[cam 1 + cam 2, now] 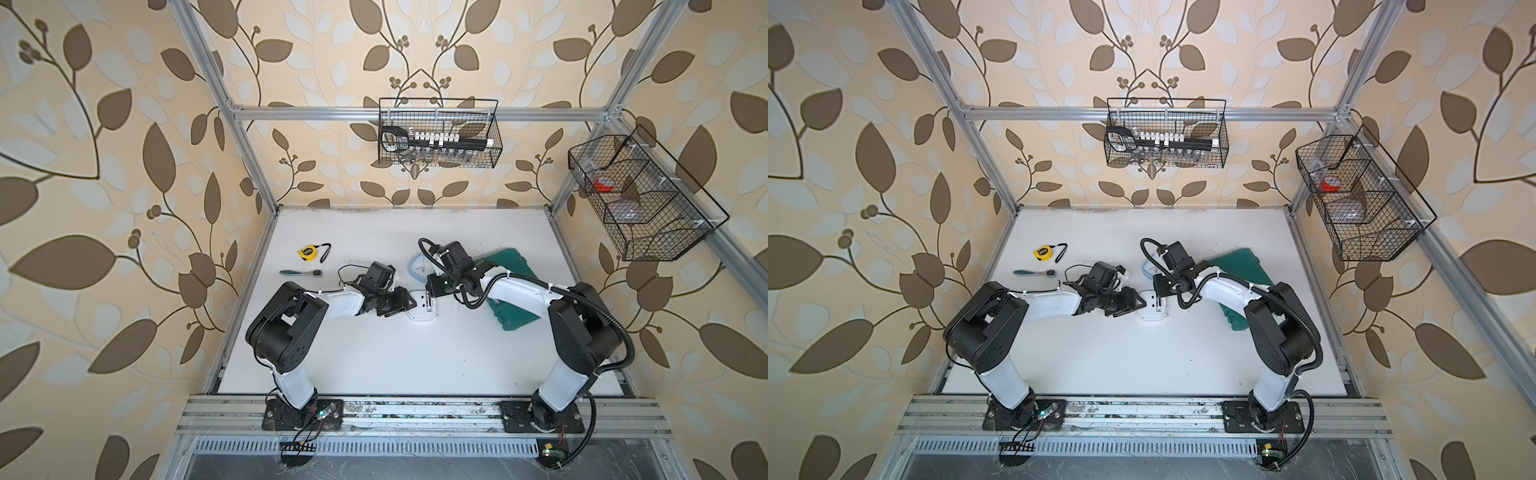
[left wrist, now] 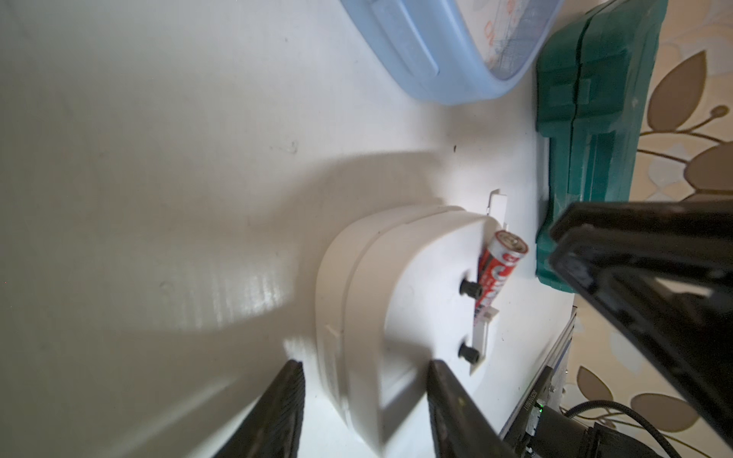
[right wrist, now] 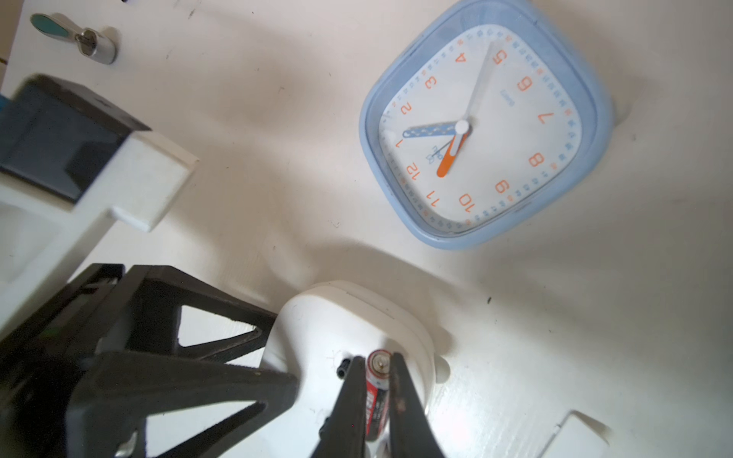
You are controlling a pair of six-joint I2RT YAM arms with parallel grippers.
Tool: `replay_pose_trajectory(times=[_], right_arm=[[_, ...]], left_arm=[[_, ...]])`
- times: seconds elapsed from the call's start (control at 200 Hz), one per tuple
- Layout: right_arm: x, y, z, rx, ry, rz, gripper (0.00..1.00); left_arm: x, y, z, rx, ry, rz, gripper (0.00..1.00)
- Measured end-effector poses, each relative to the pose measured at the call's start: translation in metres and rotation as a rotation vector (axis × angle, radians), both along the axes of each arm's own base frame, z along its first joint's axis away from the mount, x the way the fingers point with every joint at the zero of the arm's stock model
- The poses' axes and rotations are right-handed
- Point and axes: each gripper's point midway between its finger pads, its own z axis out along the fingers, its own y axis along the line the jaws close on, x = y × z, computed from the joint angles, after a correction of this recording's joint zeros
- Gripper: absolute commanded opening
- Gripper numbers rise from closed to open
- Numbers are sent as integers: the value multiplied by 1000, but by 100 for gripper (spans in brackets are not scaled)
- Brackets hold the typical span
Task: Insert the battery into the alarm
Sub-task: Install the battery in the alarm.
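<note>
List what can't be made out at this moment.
Battery lower end: left wrist, sunk in the alarm slot; seating unclear.
Left tool contact with alarm: left wrist, blurred and cut by the picture edge.
Clock: both top views, mostly behind the right arm.
Back basket contents: top views, too small behind mesh.

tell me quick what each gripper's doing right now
left gripper: closed on the white alarm, steadying it
right gripper: closed on the battery, which is tilted into the alarm's slot
</note>
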Motion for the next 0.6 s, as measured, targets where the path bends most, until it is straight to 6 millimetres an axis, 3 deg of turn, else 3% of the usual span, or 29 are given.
replay_pose_trajectory(times=[0.6], right_arm=[[-9, 2, -16, 17, 41, 15, 0]], left_arm=[[1, -1, 0, 0, 5, -2, 51]])
